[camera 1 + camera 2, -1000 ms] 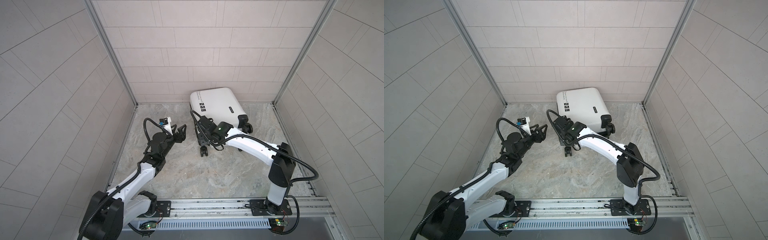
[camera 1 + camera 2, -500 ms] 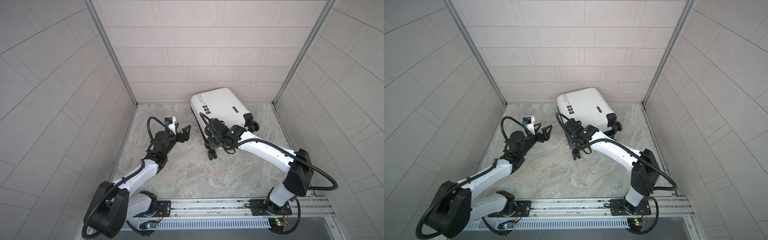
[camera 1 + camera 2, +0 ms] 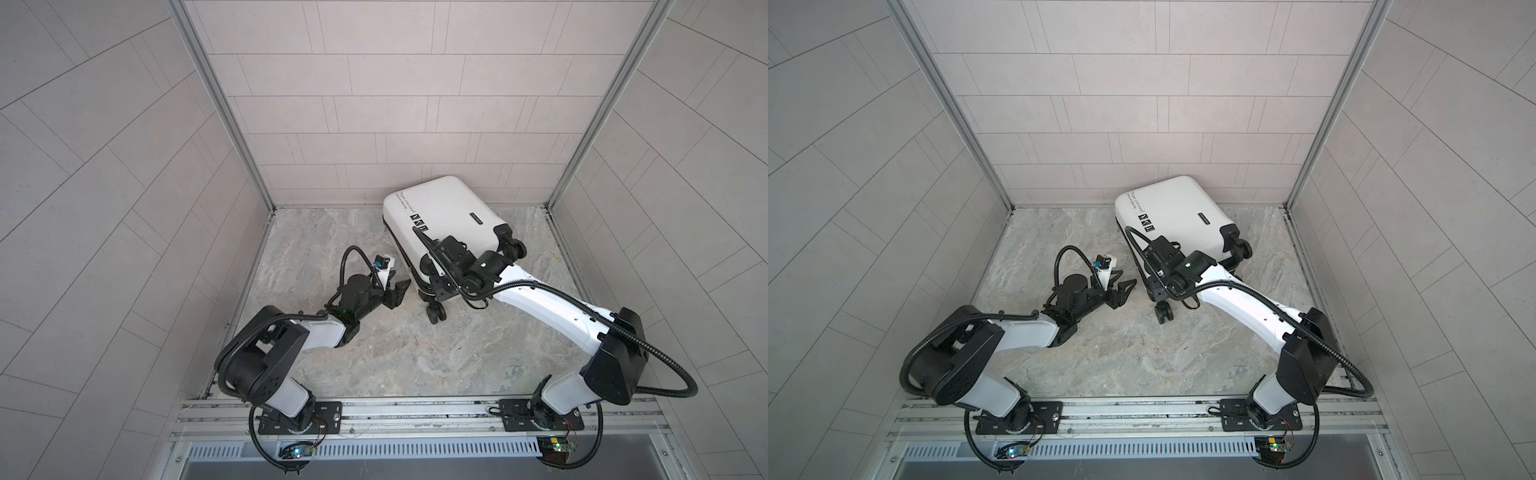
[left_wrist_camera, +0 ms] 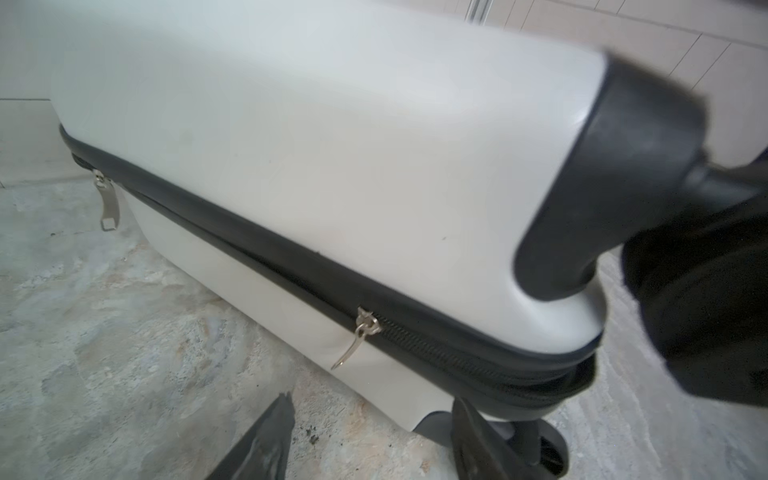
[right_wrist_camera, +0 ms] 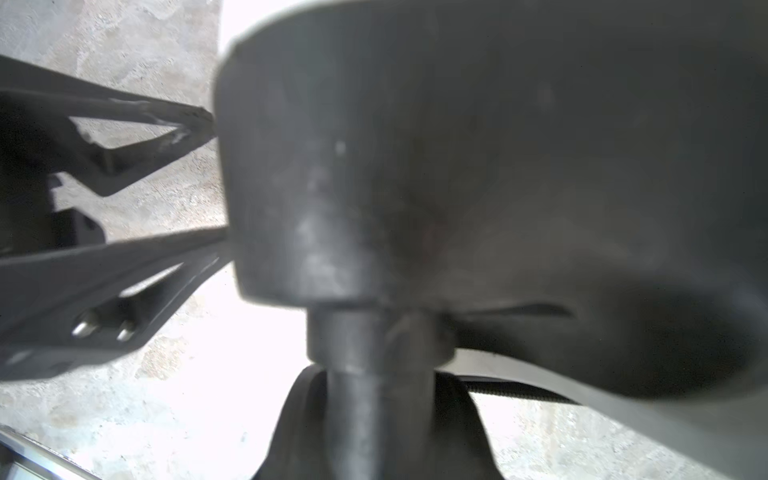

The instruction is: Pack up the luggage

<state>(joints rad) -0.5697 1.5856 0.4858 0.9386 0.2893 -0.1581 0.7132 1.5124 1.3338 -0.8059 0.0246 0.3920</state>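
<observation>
Smooth, round-cornered white luggage (image 3: 440, 212) lies on the marbled surface (image 3: 374, 353), right fingers (image 5: 137, 253) clamping its black wheel housing (image 5: 415, 166), left fingers (image 3: 400, 286) spread empty just beside it.

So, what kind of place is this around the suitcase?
Probably a robot test booth, not a real room: plain panel walls close three sides, and the left arm and right arm are bolted to a metal rail facing the suitcase.

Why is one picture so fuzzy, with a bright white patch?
Right wrist view: a black wheel mount sits too close, so it's fuzzy, and a patch beside it is washed out white. Left wrist view: the suitcase is sharp at its zipper pull, smeared at its black corner. Both top views: sharp, evenly lit.
</observation>
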